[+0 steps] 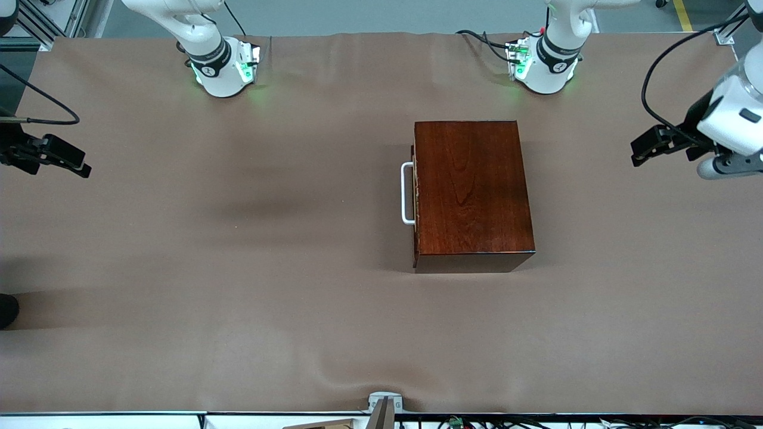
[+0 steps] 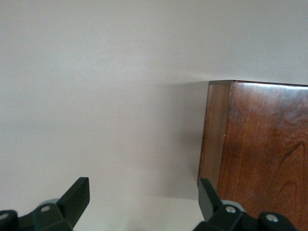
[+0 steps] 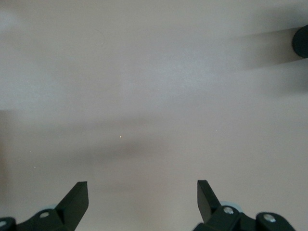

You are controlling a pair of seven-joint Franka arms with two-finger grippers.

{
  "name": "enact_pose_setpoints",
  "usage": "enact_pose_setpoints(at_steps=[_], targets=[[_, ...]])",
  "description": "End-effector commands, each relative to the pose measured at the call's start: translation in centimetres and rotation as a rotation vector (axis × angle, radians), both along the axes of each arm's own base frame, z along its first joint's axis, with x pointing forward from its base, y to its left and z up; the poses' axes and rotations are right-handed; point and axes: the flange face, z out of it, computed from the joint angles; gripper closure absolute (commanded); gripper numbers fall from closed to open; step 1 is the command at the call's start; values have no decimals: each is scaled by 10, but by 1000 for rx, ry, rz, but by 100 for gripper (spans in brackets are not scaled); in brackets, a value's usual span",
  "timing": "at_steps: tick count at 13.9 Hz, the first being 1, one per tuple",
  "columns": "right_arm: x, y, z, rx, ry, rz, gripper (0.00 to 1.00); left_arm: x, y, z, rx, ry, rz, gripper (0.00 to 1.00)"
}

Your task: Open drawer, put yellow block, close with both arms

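Observation:
The dark reddish-brown wooden box (image 1: 471, 187) stands mid-table, its drawer pushed in flush. The drawer's white bar handle (image 1: 407, 193) faces the right arm's end of the table. The yellow block is out of view in every frame. My left gripper (image 1: 653, 146) hangs open and empty over the cloth at the left arm's end. In the left wrist view a corner of the box (image 2: 260, 144) shows past the left gripper (image 2: 143, 185). My right gripper (image 1: 59, 156) hovers open over bare cloth at the right arm's end, and the right gripper (image 3: 143, 187) holds nothing.
A brown cloth (image 1: 238, 268) covers the whole table, with slight wrinkles near the front edge. A dark round object (image 1: 7, 310) sits at the table's edge at the right arm's end. The two arm bases (image 1: 223, 68) glow green along the top.

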Motion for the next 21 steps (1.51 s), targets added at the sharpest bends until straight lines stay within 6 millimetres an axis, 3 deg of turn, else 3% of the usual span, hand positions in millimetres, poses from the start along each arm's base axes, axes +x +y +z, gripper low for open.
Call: enact_pose_setpoints(at_steps=[1, 4, 17, 21], targets=[[-6, -2, 7, -3, -10, 0, 0, -25, 14, 26, -7, 9, -102, 0], [-6, -1, 7, -3, -10, 2, 0, -34, 23, 35, -34, 14, -100, 0], [-6, -1, 7, -3, -12, 2, 0, -29, 18, 25, -55, 37, -111, 0], [-6, -1, 7, -3, -12, 2, 0, -22, 30, 19, -43, 36, -105, 0]])
